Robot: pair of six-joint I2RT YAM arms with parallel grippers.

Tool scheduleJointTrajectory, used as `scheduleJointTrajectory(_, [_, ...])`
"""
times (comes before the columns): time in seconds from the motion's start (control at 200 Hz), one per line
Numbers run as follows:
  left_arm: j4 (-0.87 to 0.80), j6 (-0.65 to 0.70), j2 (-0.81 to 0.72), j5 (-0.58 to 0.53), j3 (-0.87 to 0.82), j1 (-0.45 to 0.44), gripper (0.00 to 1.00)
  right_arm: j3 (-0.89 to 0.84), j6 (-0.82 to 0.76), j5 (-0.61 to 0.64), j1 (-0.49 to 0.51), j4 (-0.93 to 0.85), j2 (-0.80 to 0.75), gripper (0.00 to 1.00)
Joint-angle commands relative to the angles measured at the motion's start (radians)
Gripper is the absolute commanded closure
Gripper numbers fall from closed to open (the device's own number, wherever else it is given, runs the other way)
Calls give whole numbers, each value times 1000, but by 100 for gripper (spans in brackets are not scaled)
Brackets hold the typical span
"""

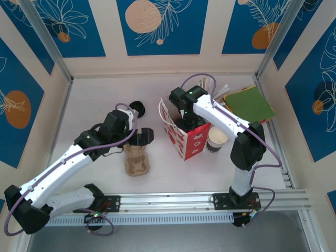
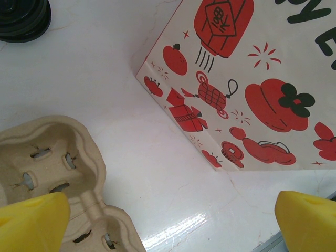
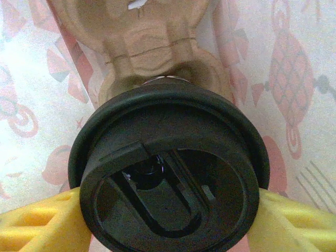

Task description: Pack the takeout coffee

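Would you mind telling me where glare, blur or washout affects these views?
Left wrist: glare streak on the table, yellow jaws blurred in the corners. Right wrist: bag walls washed out behind the takeout coffee. Top external: evenly lit, crisp.

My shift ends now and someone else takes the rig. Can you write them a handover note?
Left claw: open, empty, over the table beside the paper bag and a spare cup tray.
Right claw: inside the bag, closed on the lidded coffee cup, above the inner tray.
Done: cup is in the bag.
To do: seat it if needed, release, pull out.
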Motion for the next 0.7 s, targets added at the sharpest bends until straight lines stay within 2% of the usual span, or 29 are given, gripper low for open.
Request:
scheduleJointTrajectory(0.0, [-5, 13, 1, -1, 7, 7, 0, -14, 15, -28, -7, -6, -30, 32])
scheduleJointTrajectory(0.695, [-10, 17, 2, -2, 13, 8, 0, -28, 12, -31, -12, 6, -26, 32])
